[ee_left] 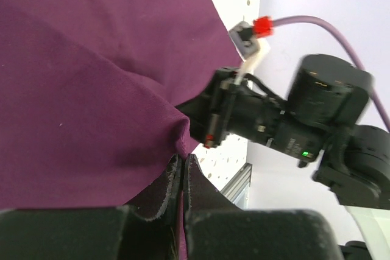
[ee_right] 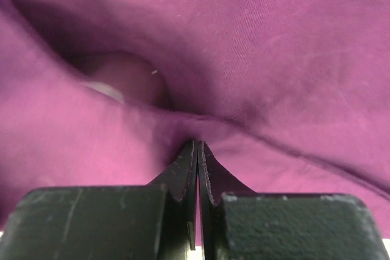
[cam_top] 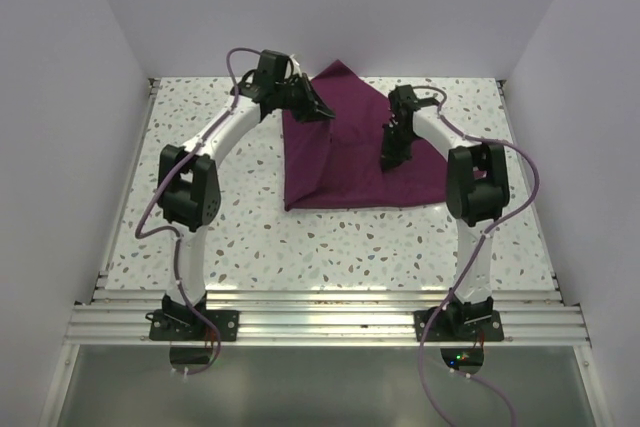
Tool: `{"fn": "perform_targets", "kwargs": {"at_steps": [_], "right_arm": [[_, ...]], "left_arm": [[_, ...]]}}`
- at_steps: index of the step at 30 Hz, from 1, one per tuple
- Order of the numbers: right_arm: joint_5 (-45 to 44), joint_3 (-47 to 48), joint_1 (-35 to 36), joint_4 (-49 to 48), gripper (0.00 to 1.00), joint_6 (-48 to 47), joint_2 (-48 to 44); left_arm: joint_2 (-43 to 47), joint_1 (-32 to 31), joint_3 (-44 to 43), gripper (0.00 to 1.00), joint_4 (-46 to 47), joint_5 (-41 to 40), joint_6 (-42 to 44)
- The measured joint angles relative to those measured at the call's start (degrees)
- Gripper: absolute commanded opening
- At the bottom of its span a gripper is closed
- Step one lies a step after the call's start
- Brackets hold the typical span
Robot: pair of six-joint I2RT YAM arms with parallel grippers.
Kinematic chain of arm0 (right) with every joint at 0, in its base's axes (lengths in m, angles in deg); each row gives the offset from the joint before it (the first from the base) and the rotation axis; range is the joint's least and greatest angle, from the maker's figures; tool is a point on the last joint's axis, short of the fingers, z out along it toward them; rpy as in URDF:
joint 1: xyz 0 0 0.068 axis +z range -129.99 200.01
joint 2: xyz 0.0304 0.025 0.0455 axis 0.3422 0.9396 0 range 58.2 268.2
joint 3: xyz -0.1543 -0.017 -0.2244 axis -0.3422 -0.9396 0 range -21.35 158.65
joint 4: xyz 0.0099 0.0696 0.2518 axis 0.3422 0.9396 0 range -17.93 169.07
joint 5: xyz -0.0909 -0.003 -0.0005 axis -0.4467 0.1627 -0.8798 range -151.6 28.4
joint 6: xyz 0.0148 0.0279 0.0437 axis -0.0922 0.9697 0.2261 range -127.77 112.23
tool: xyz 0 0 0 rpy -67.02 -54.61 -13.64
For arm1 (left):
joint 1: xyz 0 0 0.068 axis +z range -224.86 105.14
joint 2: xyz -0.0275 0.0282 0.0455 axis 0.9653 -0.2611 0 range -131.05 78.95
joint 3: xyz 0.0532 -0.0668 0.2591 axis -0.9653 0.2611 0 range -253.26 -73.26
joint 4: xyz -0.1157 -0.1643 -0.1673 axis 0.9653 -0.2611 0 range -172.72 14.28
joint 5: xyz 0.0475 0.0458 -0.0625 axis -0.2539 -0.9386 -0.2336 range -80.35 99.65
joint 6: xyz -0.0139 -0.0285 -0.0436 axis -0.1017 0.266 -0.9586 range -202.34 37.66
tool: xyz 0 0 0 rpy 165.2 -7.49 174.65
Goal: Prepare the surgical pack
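The surgical pack shows as a deep purple drape, folded over into a peaked shape at the back middle of the table. My left gripper is at the drape's upper left edge, shut on a pinch of the fabric. Its jaws are pressed together with cloth between them. My right gripper is over the drape's right half, shut on a raised fold. The purple cloth fills that whole view. Whatever lies under the drape is hidden.
The speckled table has white walls on three sides and an aluminium rail along its near edge. The right arm's wrist hangs close beside the left gripper. A pale rounded shape shows in a hollow of the cloth.
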Motion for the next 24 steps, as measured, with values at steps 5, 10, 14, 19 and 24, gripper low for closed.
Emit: {"fn": "perform_targets", "kwargs": {"at_steps": [5, 10, 14, 19, 24], "right_arm": [[0.3, 0.0, 0.0, 0.0, 0.0, -0.3, 3.1], [0.5, 0.3, 0.0, 0.0, 0.0, -0.3, 3.2], [0.7, 1.2, -0.2, 0.3, 0.0, -0.3, 3.2], [0.7, 5.8, -1.1, 1.6, 0.0, -0.3, 3.2], [0.6, 10.7, -3.1, 3.1, 0.0, -0.3, 3.1]], "left_arm": [[-3.7, -1.8, -2.6, 0.0, 1.2, 0.8, -1.7], [-7.1, -3.1, -4.7, 0.0, 2.1, 1.4, -3.2], [-9.6, -4.0, -5.9, 0.0, 2.9, 2.1, -4.2], [-9.9, -4.5, -5.9, 0.0, 3.1, 2.1, -4.1], [-9.9, -4.7, -5.9, 0.0, 3.1, 2.1, -4.0]]}}
